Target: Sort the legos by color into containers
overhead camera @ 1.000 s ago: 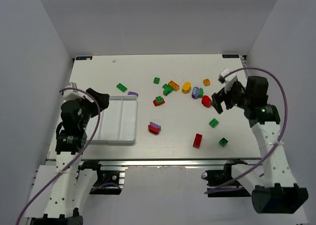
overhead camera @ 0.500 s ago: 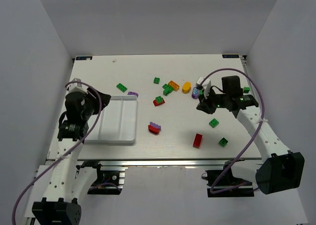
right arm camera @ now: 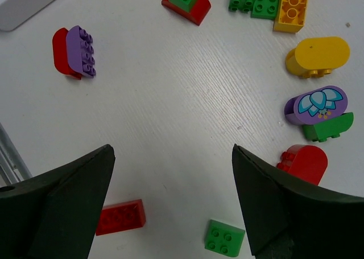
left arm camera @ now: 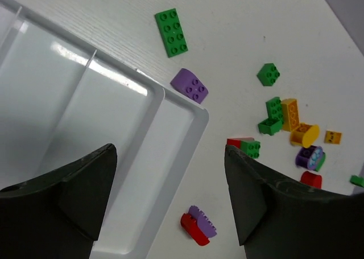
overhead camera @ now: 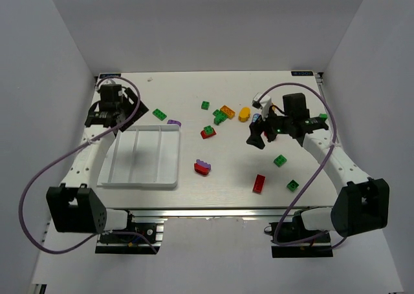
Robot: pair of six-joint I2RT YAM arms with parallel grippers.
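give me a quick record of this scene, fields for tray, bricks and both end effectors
tray: shallow white plastic tray, left side of white table, nothing in it
bricks: small studded plastic bricks, all loose on the table; small purple brick beside the tray's corner
left end effector: open, empty, by the tray's far end
right end effector: open, empty, over bare table among the bricks
sorted: none yet

The top camera sits high up behind the arms and looks down on the whole white table (overhead camera: 181,90). The left wrist camera looks down from close by at one corner of the shallow white plastic tray (left arm camera: 182,99). The right wrist camera looks down from close by at the table's middle. All three see the red and purple brick pair (overhead camera: 202,167) and the rounded yellow brick (overhead camera: 244,114).
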